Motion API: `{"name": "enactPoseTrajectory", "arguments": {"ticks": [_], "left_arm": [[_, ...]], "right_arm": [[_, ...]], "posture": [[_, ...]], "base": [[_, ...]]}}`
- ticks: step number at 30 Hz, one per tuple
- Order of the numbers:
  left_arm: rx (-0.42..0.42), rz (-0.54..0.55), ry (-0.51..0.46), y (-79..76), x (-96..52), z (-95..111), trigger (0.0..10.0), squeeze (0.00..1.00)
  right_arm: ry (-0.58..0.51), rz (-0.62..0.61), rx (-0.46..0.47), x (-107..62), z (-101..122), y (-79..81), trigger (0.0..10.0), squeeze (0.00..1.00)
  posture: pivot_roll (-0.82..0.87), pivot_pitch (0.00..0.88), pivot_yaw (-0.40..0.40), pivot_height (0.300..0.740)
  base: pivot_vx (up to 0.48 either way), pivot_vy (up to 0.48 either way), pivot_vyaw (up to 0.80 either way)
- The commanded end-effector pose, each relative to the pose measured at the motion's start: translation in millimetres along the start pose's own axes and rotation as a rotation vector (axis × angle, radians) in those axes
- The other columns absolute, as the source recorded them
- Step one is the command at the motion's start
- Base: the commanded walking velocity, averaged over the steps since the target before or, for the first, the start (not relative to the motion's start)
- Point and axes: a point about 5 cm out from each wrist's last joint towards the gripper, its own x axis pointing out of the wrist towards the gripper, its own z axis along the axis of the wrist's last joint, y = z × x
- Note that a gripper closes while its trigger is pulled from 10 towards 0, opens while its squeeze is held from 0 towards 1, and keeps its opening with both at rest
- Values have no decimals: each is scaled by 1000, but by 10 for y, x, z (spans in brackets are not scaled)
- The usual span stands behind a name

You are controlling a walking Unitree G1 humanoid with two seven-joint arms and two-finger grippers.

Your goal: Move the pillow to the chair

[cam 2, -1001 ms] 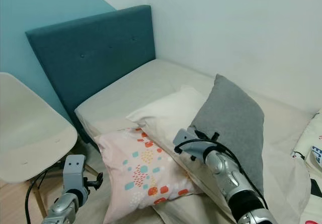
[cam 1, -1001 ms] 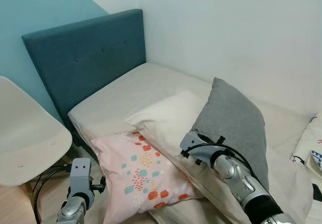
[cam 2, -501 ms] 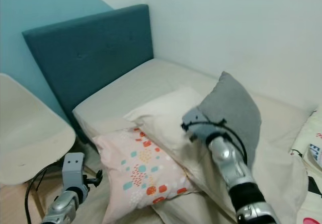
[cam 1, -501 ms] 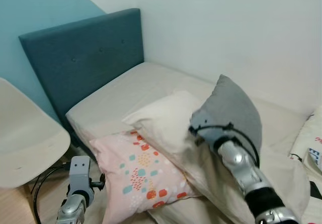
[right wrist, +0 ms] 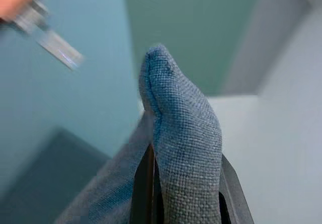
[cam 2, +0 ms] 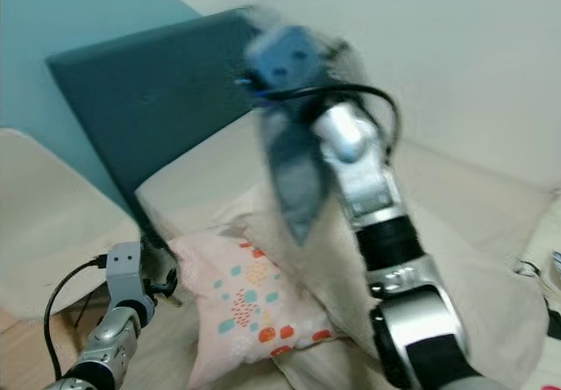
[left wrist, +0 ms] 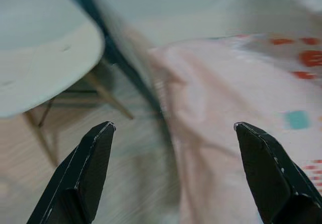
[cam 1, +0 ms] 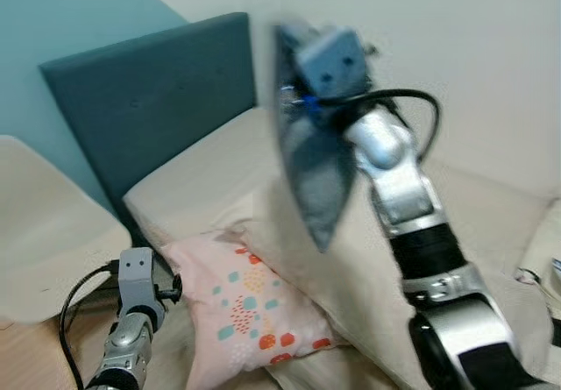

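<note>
Grey pillow (cam 1: 316, 158) hangs in the air above the bed (cam 1: 210, 166), one corner clamped in the right pincer (right wrist: 176, 194). Right arm raised high, elbow bent; a second ago it lay low on the bed. Left pincer (left wrist: 171, 171) spread wide, low beside the one white chair (cam 1: 44, 232). Two more pillows lie below: patterned pink (cam 1: 250, 307), cream (cam 1: 351, 267).

Chair (cam 1: 44, 241) left of bed (cam 1: 202, 175); headboard (cam 1: 140, 101) behind; patterned pillow (cam 1: 250, 307) on bed's near edge.
</note>
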Motion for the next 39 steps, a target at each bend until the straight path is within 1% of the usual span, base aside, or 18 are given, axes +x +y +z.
{"name": "enactPoseTrajectory", "arguments": {"ticks": [1, 2, 4, 5, 8, 9, 11, 12, 13, 16, 17, 19, 20, 23, 24, 29, 33, 39], "left_arm": [[-3, 35, 28, 102, -30, -65, 10000, 0], [-3, 35, 28, 102, -30, -65, 10000, 0], [0, 36, 41, 95, -50, -108, 10000, 0], [0, 36, 41, 95, -50, -108, 10000, 0], [16, 38, 73, 89, -75, -175, 10000, 0], [16, 38, 73, 89, -75, -175, 10000, 0], [27, 44, 104, 101, -97, -233, 10000, 0], [27, 44, 104, 101, -97, -233, 10000, 0], [31, 47, 115, 119, -118, -271, 10000, 0], [46, 48, 129, 146, -155, -329, 10000, 0], [46, 48, 129, 146, -155, -329, 10000, 0], [72, 51, 157, 170, -194, -399, 10000, 0], [72, 51, 157, 170, -194, -399, 10000, 0], [116, 64, 219, 226, -278, -544, 10000, 0], [116, 64, 219, 226, -278, -544, 10000, 0], [161, 109, 341, 367, -465, -811, 10000, 0], [147, 142, 420, 468, -592, -964, 10000, 0], [168, 136, 494, 504, -725, -1118, 10000, 0]], "right_arm": [[-75, 12, 31, 49, 142, -12, 0, 0], [-75, 12, 31, 49, 142, -12, 0, 0], [-107, 63, 145, 64, 195, 55, 0, 0], [-107, 63, 145, 64, 195, 55, 0, 0], [-90, 119, 361, 23, 141, 223, 0, 0], [-90, 119, 361, 23, 141, 223, 0, 0], [-30, 155, 436, -61, 1, 401, 0, 0], [-30, 155, 436, -61, 1, 401, 0, 0], [22, 178, 473, -145, -116, 541, 0, 0], [110, 212, 505, -281, -300, 735, 0, 0], [110, 212, 505, -281, -300, 735, 0, 0], [198, 253, 532, -434, -474, 925, 0, 0], [198, 253, 532, -434, -474, 925, 0, 0], [333, 303, 574, -708, -711, 1176, 0, 0], [333, 303, 574, -708, -711, 1176, 0, 0], [510, 382, 620, -1138, -958, 1481, 0, 0], [555, 421, 628, -1271, -1007, 1583, 0, 0], [569, 466, 641, -1345, -1024, 1665, 0, 0]], "posture": [[-120, 0, 33, 740], [-120, 0, 33, 740], [-119, 0, 33, 740], [-119, 0, 33, 740], [-114, 2, 32, 740], [-114, 2, 32, 740], [-111, 5, 32, 740], [-111, 5, 32, 740], [-111, 5, 32, 740], [-111, 8, 34, 740], [-111, 8, 34, 740], [-106, 12, 38, 740], [-106, 12, 38, 740], [-104, 14, 44, 740], [-104, 14, 44, 740], [-103, 19, 53, 740], [-103, 21, 58, 740], [-107, 23, 61, 740]], "base": [[0, 0, 781], [0, 0, 781], [0, 0, 781], [0, 0, 781], [-107, 0, 781], [-322, 0, 781], [-480, 0, 781], [-480, 0, 781], [-412, 0, 781], [-137, 0, 781], [0, 0, 781], [0, 0, 781], [0, 0, 781], [0, 0, 781], [0, 0, 781], [0, 0, 781], [0, 0, 781], [0, 0, 781]]}}
